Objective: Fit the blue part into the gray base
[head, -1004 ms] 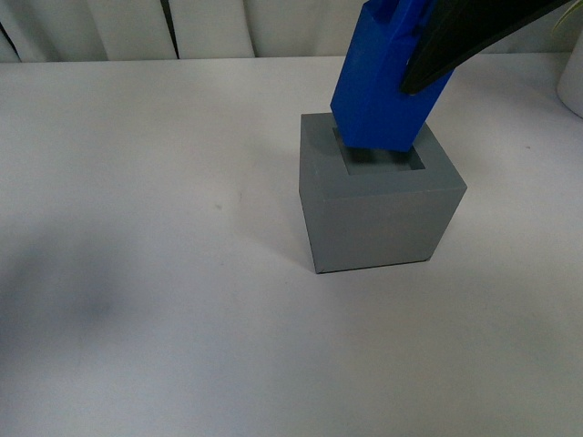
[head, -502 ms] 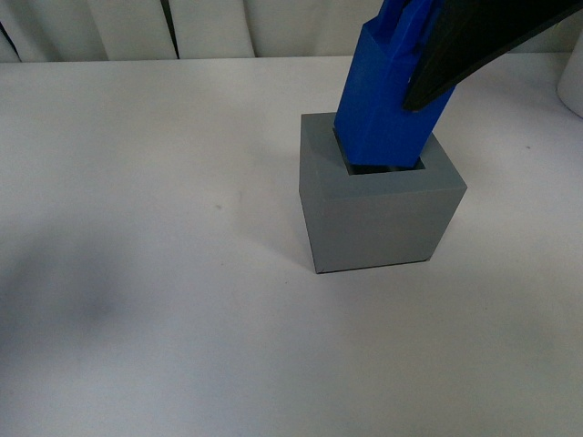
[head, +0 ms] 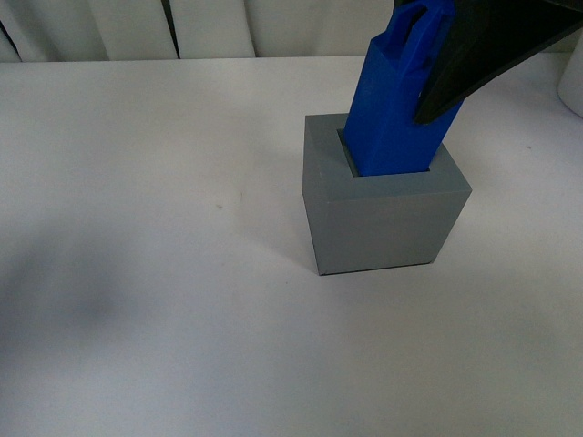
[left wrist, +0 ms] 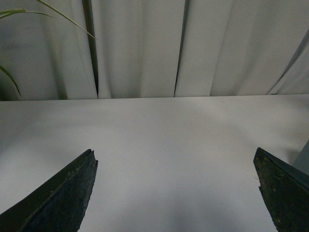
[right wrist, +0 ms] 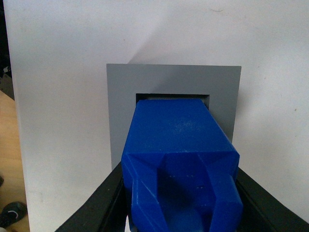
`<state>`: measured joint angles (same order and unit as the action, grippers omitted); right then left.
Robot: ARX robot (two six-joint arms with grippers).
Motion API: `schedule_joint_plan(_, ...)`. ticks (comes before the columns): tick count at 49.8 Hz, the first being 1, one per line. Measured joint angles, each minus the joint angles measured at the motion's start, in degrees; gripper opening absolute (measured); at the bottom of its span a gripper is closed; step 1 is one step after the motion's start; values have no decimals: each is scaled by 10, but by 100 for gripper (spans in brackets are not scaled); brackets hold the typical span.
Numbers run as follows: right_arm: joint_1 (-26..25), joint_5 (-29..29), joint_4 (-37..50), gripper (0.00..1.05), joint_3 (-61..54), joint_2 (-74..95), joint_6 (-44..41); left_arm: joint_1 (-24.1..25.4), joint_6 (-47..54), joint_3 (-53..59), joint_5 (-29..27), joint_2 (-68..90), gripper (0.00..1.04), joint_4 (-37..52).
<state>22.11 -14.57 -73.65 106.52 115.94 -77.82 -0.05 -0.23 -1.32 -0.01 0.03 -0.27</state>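
Observation:
The gray base [head: 383, 218] stands on the white table, right of centre in the front view. The blue part [head: 392, 100] leans slightly to the right, its lower end inside the base's square recess. My right gripper [head: 437, 82] is shut on the blue part's upper end, coming in from the upper right. In the right wrist view the blue part [right wrist: 178, 164] sits between my black fingers [right wrist: 96, 208] and reaches down into the gray base [right wrist: 120, 96]. My left gripper [left wrist: 176, 193] is open and empty over bare table, out of the front view.
A white curtain [left wrist: 140, 48] hangs behind the table's far edge. Green plant leaves [left wrist: 9, 43] show at one side in the left wrist view. A white object [head: 572, 86] stands at the table's right edge. The table's edge and wooden floor [right wrist: 9, 159] show in the right wrist view.
The blue part has gone slightly deeper into the gray base's recess, and its upper end has moved a little right. The base has shifted very slightly.

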Motion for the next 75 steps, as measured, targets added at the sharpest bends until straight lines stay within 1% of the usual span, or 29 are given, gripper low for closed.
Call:
schedule_joint_plan(19,8,10,19,47,-21,-1,-2,0,0,0,0,0,99,0)
schedule_joint_plan(24,8,2,31,63,-26,-2,0,0,0,0,0,0,99,0)
schedule_joint_plan(25,8,-5,36,68,-27,-2,2,0,0,0,0,0,99,0)
schedule_joint_plan(31,-1,-32,58,91,-37,-14,17,0,0,0,0,0,99,0)
schedule_joint_plan(32,-5,-41,67,97,-42,-21,22,0,0,0,0,0,99,0)
schedule_joint_plan(33,-8,-47,74,99,-47,-28,28,0,0,0,0,0,99,0)
schedule_joint_plan(34,-12,-52,80,99,-53,-34,32,0,0,0,0,0,99,0)
schedule_joint_plan(37,-23,-73,99,97,-76,-58,44,0,0,0,0,0,99,0)
schedule_joint_plan(40,-32,-87,115,97,-94,-76,56,0,0,0,0,0,99,0)
schedule_joint_plan(42,-40,-101,138,97,-116,-96,68,0,0,0,0,0,99,0)
schedule_joint_plan(45,-57,-136,188,97,-166,-141,95,0,0,0,0,0,99,0)
schedule_joint_plan(49,-70,-164,237,97,-214,-179,122,0,0,0,0,0,99,0)
schedule_joint_plan(54,-83,-184,302,97,-274,-227,162,0,0,0,0,0,99,0)
schedule_joint_plan(62,-122,-251,480,97,-441,-352,297,0,0,0,0,0,99,0)
schedule_joint_plan(68,-140,-261,561,97,-525,-418,369,0,0,0,0,0,99,0)
schedule_joint_plan(71,-156,-250,634,97,-594,-477,431,0,0,0,0,0,99,0)
schedule_joint_plan(73,-167,-233,685,97,-636,-513,474,0,0,0,0,0,99,0)
schedule_joint_plan(75,-181,-189,757,97,-685,-553,536,0,0,0,0,0,99,0)
